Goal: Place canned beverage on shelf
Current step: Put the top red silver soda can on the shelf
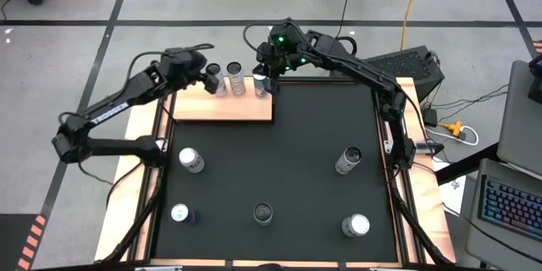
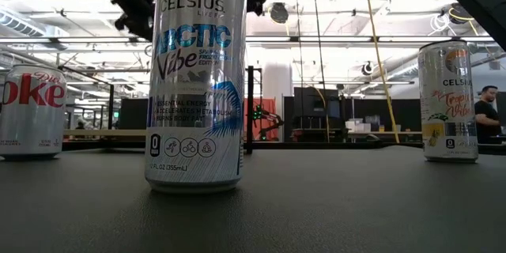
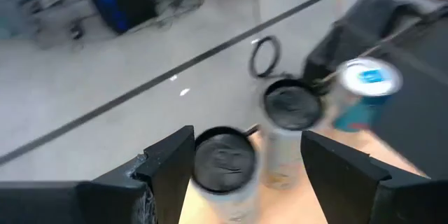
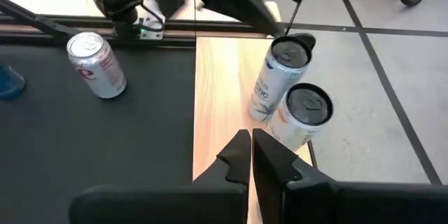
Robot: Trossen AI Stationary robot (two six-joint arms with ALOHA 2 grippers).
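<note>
The left gripper [image 3: 245,143] hangs over the far edge of the shelf [image 1: 224,108] with its fingers [image 3: 171,168] apart. A dark-topped can [image 3: 224,159] stands upright on the shelf, just beyond and below the fingertips. It shows in the gap between them, close to one finger and with room on the other side, and no clamp on it can be seen. Just past that can, farther from the left gripper, stands a second can [image 3: 288,112], also upright on the board. Beyond that is a blue can [image 3: 367,84] with a silver-white top, nearest the right arm. The right gripper [image 4: 250,143] has its fingers pressed together and holds nothing. It hovers over the shelf's end nearest the middle of the mat [image 1: 288,152], with the second can just ahead of its tips and to one side, and the dark-topped can behind that. From the right wrist, the left arm's dark fingers reach down to the rim of the dark-topped can. Well away from both grippers, loose cans lie about the mat: a Coke can [image 4: 98,64] beside the shelf's long edge, a tall Celsius can [image 2: 196,79] and another Celsius can [image 2: 448,103].
</note>
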